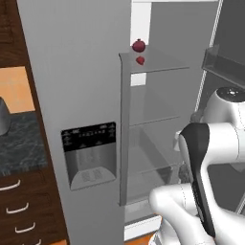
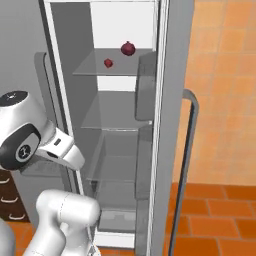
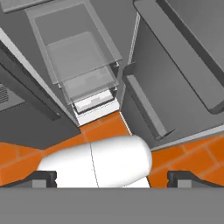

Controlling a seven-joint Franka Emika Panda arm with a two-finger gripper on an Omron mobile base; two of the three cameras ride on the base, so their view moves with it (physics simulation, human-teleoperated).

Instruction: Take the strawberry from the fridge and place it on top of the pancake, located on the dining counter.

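Gripper [image 3: 112,177] fingers are standing wide apart, holding nothing, pointing down at the orange floor [image 3: 105,131] before the open fridge [image 2: 170,75]. Far above, the strawberry [image 2: 108,63] is lying on the top glass shelf [image 2: 95,70], beside a maroon fruit [image 2: 128,48].

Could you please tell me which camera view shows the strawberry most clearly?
The right base view: the strawberry sits on the top glass shelf, unobstructed and facing the camera. The left base view shows it near the shelf's edge, by the closed door. The hand view looks down at lower shelves.
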